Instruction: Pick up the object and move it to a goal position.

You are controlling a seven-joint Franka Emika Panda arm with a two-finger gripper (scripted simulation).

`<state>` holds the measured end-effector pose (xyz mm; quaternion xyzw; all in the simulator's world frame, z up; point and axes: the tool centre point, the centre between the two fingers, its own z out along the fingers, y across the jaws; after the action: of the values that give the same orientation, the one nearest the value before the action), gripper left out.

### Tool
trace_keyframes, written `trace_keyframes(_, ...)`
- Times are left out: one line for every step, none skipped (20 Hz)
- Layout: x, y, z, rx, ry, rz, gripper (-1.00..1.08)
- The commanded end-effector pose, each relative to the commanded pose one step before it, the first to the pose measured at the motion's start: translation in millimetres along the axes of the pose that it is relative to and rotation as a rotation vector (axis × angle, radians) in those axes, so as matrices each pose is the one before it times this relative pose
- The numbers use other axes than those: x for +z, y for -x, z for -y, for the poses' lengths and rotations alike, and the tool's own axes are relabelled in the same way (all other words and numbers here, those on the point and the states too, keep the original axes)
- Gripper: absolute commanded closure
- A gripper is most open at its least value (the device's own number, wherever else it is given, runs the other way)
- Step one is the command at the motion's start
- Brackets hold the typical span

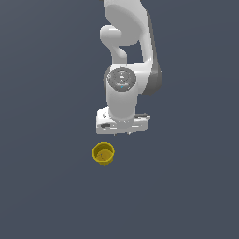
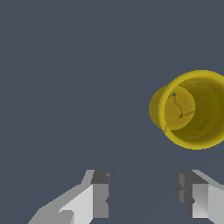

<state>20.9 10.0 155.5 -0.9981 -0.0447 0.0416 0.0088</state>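
In the wrist view the gripper [image 2: 142, 197] shows as 2 grey and white fingers [image 2: 99, 194] with a wide gap of bare surface between them; the jaws stand well apart and hold nothing, touching nothing that can be seen.

Beyond the fingertips, and off to 1 side of the gripper's centre line, lies the yellow cup [image 2: 192, 109]. Its round rim faces the camera, the hollow inside is visible down to the base, and a few faint dark marks sit on the inner bottom; they are too small to read as any writing or label. The cup is not between the fingers, and open grey surface separates it from them.

In the exterior view the gripper [image 1: 122, 132] hangs under the white arm [image 1: 126, 70], pointing down, and the yellow cup [image 1: 103, 153] sits just below it and slightly toward the exterior view's left. It appears to rest upright on the plain dark grey table [image 1: 46, 186], though the flat render makes the height between gripper and cup hard to judge. Nothing lies between the gripper and the cup.
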Motion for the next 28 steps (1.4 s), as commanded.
trace_keyframes(4.29,-8.32,-12.23,-0.00936,-0.00246,0.01486,-0.20)
trace_keyframes(1.91,-3.54,-5.48,-0.00442,-0.00132,0.00653,-0.20)
trace_keyframes(2.01,-3.48,-5.68,-0.00455,-0.00147,0.00669,-0.20)
trace_keyframes(2.04,-3.32,-5.75,-0.00455,-0.00158,0.00665,-0.20)
trace_keyframes(2.08,-3.17,-5.81,-0.00458,-0.00170,0.00664,-0.20)
trace_keyframes(2.12,-3.01,-5.86,-0.00459,-0.00181,0.00662,-0.20)
trace_keyframes(2.15,-2.84,-5.91,-0.00460,-0.00193,0.00658,-0.20)
trace_keyframes(2.20,-2.68,-5.95,-0.00463,-0.00205,0.00656,-0.20)
trace_keyframes(2.23,-2.51,-5.99,-0.00463,-0.00216,0.00652,-0.20)
trace_keyframes(2.28,-2.35,-6.02,-0.00466,-0.00227,0.00650,-0.20)
trace_keyframes(2.31,-2.18,-6.05,-0.00467,-0.00238,0.00645,-0.20)
trace_keyframes(2.37,-2.03,-6.06,-0.00471,-0.00251,0.00645,-0.20)
trace_keyframes(2.36,-1.83,-6.05,-0.00465,-0.00258,0.00631,-0.20)
trace_keyframes(2.32,-1.61,-5.76,-0.00450,-0.00259,0.00604,-0.20)
trace_keyframes(2.20,-1.37,-5.47,-0.00424,-0.00253,0.00564,-0.20)
trace_keyframes(2.12,-1.17,-5.16,-0.00403,-0.00247,0.00531,-0.20)
trace_keyframes(2.00,-0.98,-4.86,-0.00378,-0.00239,0.00493,-0.20)
trace_keyframes(1.90,-0.83,-4.54,-0.00356,-0.00230,0.00460,-0.20)
trace_keyframes(1.80,-0.69,-4.22,-0.00334,-0.00221,0.00428,-0.20)
trace_keyframes(1.66,-0.56,-3.91,-0.00308,-0.00207,0.00391,-0.20)
trace_keyframes(1.55,-0.46,-3.59,-0.00285,-0.00195,0.00359,-0.20)
trace_keyframes(1.44,-0.37,-3.27,-0.00262,-0.00183,0.00328,-0.20)
trace_keyframes(1.31,-0.30,-2.96,-0.00237,-0.00168,0.00295,-0.20)
trace_keyframes(1.15,-0.21,-2.66,-0.00209,-0.00150,0.00259,-0.20)
trace_keyframes(1.02,-0.16,-2.34,-0.00186,-0.00134,0.00229,-0.20)
trace_keyframes(0.96,-0.16,-1.99,-0.00168,-0.00123,0.00206,-0.20)
trace_keyframes(0.77,-0.09,-1.71,-0.00137,-0.00101,0.00168,-0.20)
trace_keyframes(0.63,-0.07,-1.40,-0.00112,-0.00083,0.00136,-0.20)
